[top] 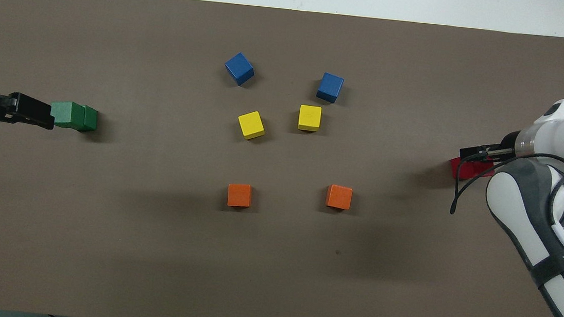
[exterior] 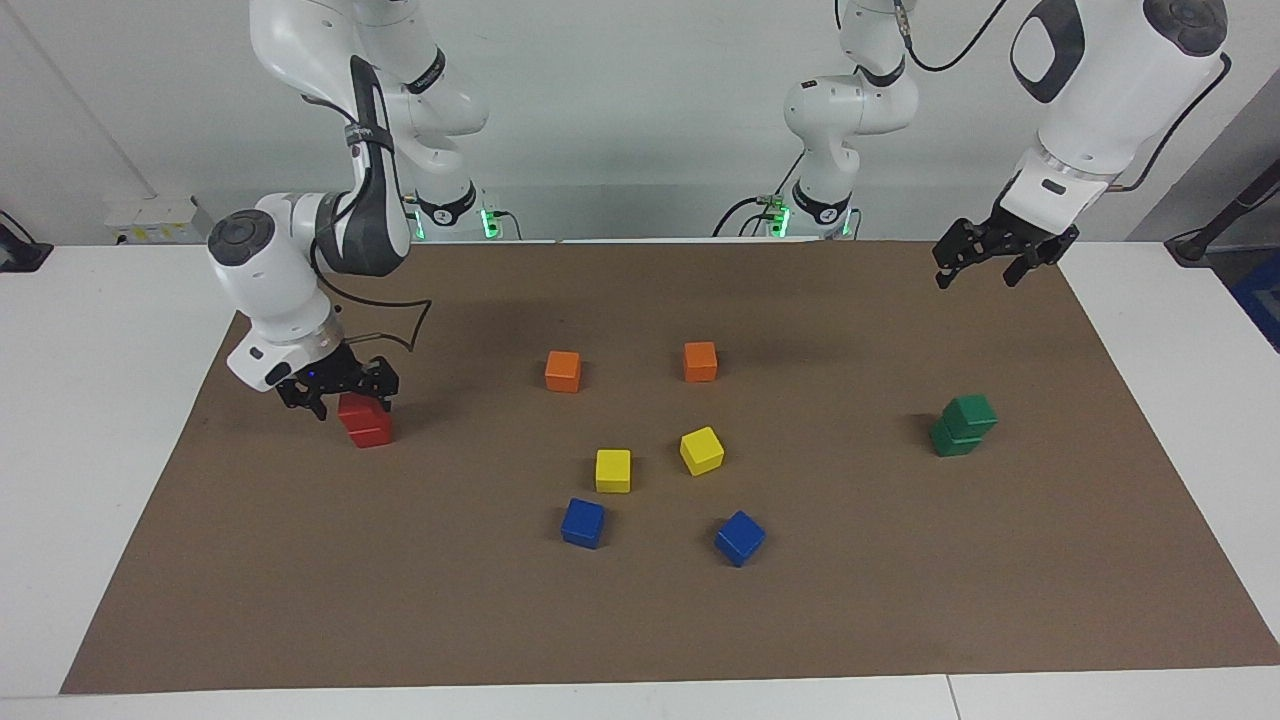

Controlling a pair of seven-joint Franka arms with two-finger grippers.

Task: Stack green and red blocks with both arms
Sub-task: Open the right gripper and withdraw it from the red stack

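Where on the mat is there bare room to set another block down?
Bare mat lies farther from the robots than the blue cubes, and between the orange cubes and the robots. Also between the middle cluster and the green stack. Crowded: the middle cubes, and the red stack under the right gripper.

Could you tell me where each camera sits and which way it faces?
Facing view: high across the table, facing the robots; both arms show, right pincer open at the red stack, left pincer open and raised.
Overhead view: above the robots' end, looking steeply down; only forearms show.
Shared: green stack, orange, yellow and blue cubes, mirrored by half a turn.
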